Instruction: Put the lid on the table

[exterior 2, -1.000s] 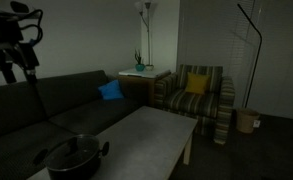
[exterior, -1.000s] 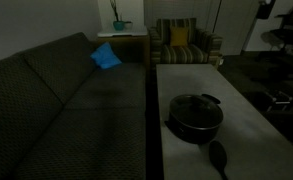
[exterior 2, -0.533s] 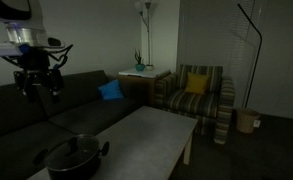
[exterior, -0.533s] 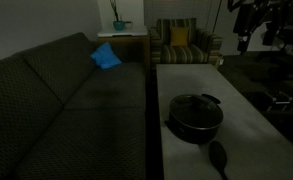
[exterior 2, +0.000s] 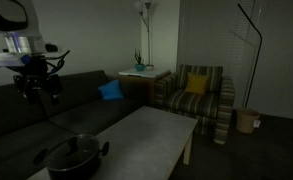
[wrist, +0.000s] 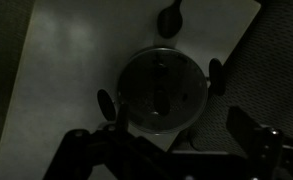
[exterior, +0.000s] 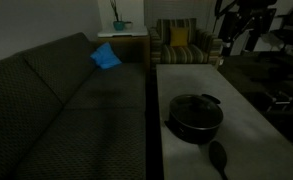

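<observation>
The see-through lid [exterior: 194, 104] with a dark centre knob sits on the black round pot [exterior: 198, 126] near the front end of the long pale grey table [exterior: 186, 75]. In the wrist view the lid [wrist: 161, 92] lies straight below, covering the pot between its two handles. It also shows on the pot in an exterior view [exterior 2: 74, 150] on the table [exterior 2: 151, 128]. My gripper [exterior 2: 38, 86] hangs high above the pot, open and empty; it also shows in an exterior view [exterior: 244, 28] and the wrist view [wrist: 171, 150].
A small black spoon [exterior: 218, 155] lies on the table beside the pot. A dark couch [exterior: 66, 100] with a blue cushion [exterior: 106, 56] runs along the table. A striped armchair [exterior 2: 201, 95], a white side table [exterior 2: 141, 72], a floor lamp and a bin [exterior 2: 248, 120] stand beyond.
The arm has swung into view and come lower, over the pot. The gripper stays open. The lid and the pot have not moved.
</observation>
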Controlling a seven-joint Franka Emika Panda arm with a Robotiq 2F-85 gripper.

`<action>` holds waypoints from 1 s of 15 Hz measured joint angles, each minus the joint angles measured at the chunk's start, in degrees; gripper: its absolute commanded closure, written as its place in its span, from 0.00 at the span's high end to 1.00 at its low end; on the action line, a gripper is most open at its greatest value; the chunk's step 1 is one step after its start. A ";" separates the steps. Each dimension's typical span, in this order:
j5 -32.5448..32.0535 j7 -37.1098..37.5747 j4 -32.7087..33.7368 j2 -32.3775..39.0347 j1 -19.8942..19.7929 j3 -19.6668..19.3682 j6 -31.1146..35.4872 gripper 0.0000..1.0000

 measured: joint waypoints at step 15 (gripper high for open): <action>0.57 -4.86 25.50 28.27 2.32 -0.22 8.33 1.00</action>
